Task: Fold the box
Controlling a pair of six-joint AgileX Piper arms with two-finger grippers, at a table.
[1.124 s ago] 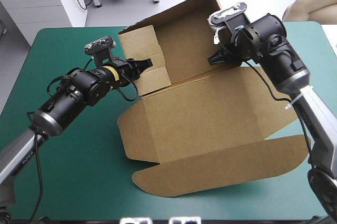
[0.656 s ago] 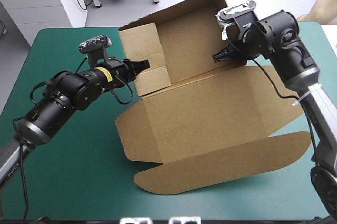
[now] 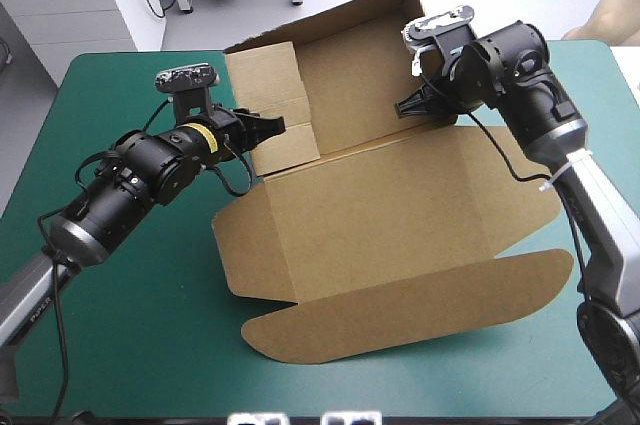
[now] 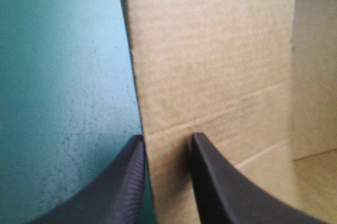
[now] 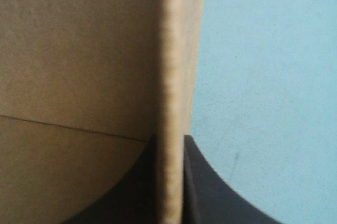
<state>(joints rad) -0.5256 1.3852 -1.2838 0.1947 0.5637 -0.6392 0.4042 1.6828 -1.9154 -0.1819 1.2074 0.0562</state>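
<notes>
Now the box (image 3: 390,215) has slid slightly toward nine o'clock, its back wall standing.
From above it sits mid-table on the teal-green cover (image 3: 130,325), with the left gripper (image 3: 272,126) partly open around the ten o'clock flap and the right gripper (image 3: 403,107) on the one o'clock wall. Left wrist: partly open around a board edge. Right wrist: pinched tight. Tucking flaps seems next.

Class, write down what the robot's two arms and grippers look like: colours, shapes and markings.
Both arms are bulky rounded black housings, with smooth grey tubes lower down. The left arm carries a yellow band near its wrist; the right arm has a white tie at its grey part. The left gripper and right gripper each end in two broad, black, fin-shaped fingers.
</notes>
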